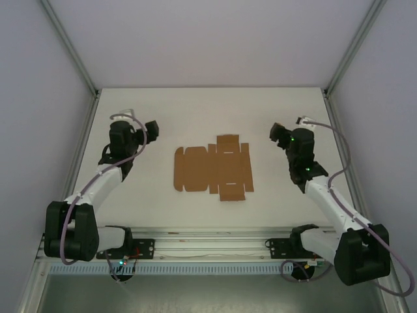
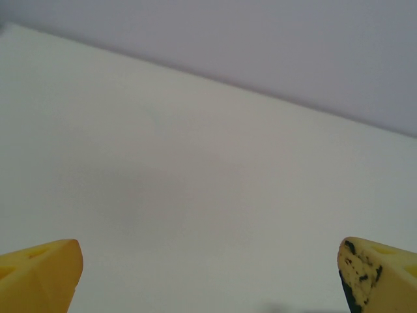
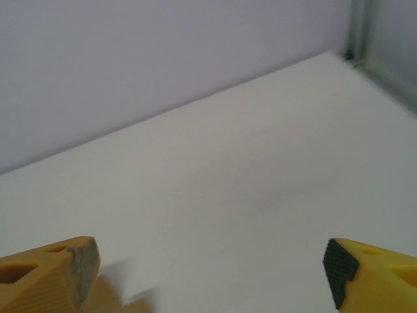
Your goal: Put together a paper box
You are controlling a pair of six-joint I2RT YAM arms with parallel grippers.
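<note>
The paper box [image 1: 213, 169] lies flat and unfolded in the middle of the white table [image 1: 195, 111], a tan-brown sheet with creased panels, flaps and rounded tabs. My left gripper [image 1: 152, 129] hovers to the left of the sheet and a little behind it, apart from it. In the left wrist view its yellow fingers [image 2: 39, 274] stand wide, so the left gripper [image 2: 208, 274] is open over bare table. My right gripper [image 1: 276, 134] hangs to the right of the sheet. The right gripper [image 3: 212, 267] is open with nothing between its fingers, and a corner of the paper box [image 3: 111, 303] shows beside its left finger.
Grey enclosure walls [image 1: 215, 39] close off the table at the back and sides, with metal frame posts [image 1: 352, 45] at the corners. A rail [image 1: 208, 244] carrying both arm bases runs along the near edge. White table surface surrounds the sheet on all sides.
</note>
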